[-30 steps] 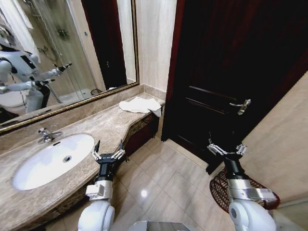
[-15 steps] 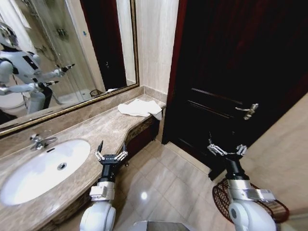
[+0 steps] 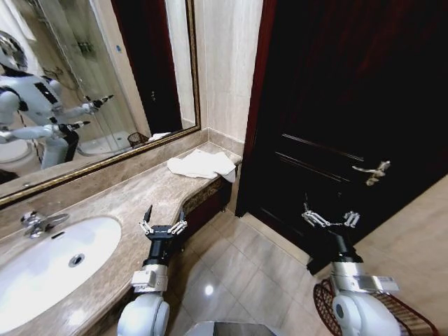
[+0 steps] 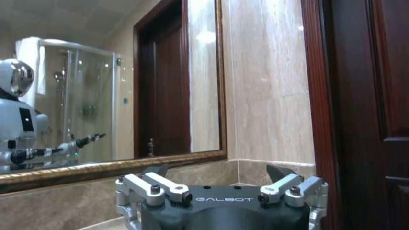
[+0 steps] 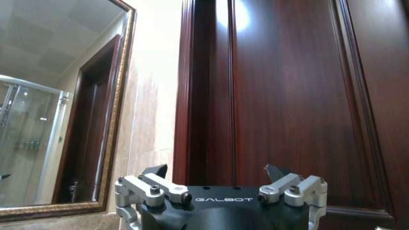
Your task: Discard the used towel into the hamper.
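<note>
Both arms are up in front of the robot, neither carrying a thing. The left gripper [image 3: 162, 225] has its fingers spread over the near edge of the marble counter [image 3: 133, 199]; the right gripper [image 3: 329, 218] is spread too, out over the floor before the dark door [image 3: 336, 105]. The white towel [image 3: 201, 165] lies crumpled at the counter's far end, well apart from both. The hamper [image 3: 413, 318] sits low at the near right, beside the right arm (partly cut off by the frame). Best play, I'd say: close in on the towel squarely, left gripper leading, and pinch a thick fold so it lifts whole.
</note>
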Robot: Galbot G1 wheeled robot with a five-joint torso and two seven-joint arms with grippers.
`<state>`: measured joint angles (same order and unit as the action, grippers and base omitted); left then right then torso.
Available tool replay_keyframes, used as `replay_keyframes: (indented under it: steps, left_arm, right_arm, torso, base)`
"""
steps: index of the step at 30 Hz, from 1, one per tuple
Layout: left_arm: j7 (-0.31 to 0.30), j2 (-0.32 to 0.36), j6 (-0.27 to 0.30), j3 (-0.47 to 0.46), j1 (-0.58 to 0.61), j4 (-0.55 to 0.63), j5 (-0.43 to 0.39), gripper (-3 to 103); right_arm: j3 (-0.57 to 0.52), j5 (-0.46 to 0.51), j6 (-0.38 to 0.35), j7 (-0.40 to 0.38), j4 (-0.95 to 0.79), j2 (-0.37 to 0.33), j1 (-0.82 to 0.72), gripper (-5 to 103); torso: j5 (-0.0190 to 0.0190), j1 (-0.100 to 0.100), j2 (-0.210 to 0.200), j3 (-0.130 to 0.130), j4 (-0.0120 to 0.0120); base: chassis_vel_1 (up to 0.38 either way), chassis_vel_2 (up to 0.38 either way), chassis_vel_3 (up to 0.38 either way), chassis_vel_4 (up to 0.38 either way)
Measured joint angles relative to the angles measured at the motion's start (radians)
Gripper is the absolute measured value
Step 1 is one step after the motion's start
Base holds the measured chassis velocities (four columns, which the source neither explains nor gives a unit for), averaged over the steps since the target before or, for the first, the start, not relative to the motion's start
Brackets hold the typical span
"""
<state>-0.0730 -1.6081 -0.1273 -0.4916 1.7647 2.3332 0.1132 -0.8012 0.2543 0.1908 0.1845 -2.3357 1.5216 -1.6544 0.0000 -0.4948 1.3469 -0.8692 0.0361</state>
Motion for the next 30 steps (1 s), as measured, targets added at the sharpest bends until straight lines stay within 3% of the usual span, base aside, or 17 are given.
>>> replay_keyframes:
  steps: [30]
  left_arm:
    - [-0.006,0.0,0.027,0.005,-0.007,-0.017,-0.036,100]
  right_arm:
    - [0.002,0.005,0.001,0.004,0.002,-0.003,0.001,100]
  torso:
    - [-0.0001,0.0,0.0,0.0,0.0003]
  base:
    - [-0.105,0.104,0.11,-0.101]
